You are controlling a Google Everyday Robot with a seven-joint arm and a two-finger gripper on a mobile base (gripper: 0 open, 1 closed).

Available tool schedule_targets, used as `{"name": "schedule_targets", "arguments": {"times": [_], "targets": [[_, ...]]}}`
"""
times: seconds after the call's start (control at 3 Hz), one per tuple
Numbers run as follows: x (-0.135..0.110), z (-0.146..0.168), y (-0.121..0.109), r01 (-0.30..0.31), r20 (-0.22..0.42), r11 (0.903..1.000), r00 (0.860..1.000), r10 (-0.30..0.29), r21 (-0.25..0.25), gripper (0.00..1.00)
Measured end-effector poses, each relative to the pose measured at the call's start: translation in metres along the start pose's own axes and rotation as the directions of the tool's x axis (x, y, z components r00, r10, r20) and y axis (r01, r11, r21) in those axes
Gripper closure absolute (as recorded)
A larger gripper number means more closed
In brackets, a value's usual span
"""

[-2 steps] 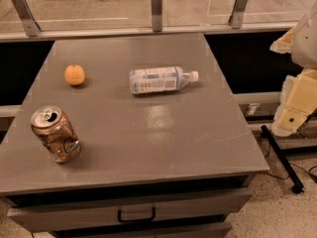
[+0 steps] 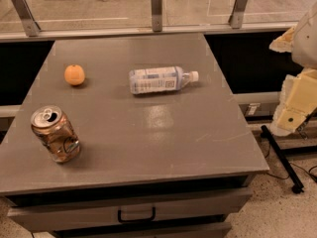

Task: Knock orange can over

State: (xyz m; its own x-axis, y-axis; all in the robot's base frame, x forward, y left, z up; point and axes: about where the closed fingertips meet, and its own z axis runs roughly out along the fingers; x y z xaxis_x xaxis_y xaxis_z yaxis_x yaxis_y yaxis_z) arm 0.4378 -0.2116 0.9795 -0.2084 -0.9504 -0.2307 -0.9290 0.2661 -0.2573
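The small, shiny copper-orange metal can [image 2: 55, 134] stands upright at the lower left of the frame, near the front left corner of the flat grey worktop [image 2: 163, 133], with its silver top facing up. Compared with a moment ago, it has not shifted at all. You should treat the knock as not yet made, since nothing is touching the can.

The small round orange fruit [image 2: 74, 75] sits behind the can, toward the upper left. The clear plastic bottle with a pale label [image 2: 161, 80] lies on its side near the upper middle, cap pointing right. Both are unmoved.

The gripper [image 2: 296, 105], on the cream-coloured arm at the right edge of the frame, hangs beyond the worktop's right side, well apart from the can. It is about where it was, with at most a slight drift. It is fully open. By my judgement, you have the whole approach ahead of you, and a path across the front of the worktop would keep clear of the bottle.

The worktop is matte, with a pale sheen near its middle. A drawer with a dark handle [image 2: 136, 214] sits under the front edge. Behind it runs a glass rail on metal posts [image 2: 156, 9], and a black floor bar [image 2: 282, 157] lies on speckled flooring at the lower right.
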Motion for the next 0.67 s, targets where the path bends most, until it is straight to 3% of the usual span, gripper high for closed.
{"name": "schedule_targets", "arguments": {"times": [0.33,0.67], "targets": [[-0.023,0.015,0.01,0.027,0.102,0.9986,0.995,-0.022,-0.045,0.0],[-0.067,0.022,0.027,0.051,0.288,0.9937,0.957,-0.02,-0.1,0.0]]}}
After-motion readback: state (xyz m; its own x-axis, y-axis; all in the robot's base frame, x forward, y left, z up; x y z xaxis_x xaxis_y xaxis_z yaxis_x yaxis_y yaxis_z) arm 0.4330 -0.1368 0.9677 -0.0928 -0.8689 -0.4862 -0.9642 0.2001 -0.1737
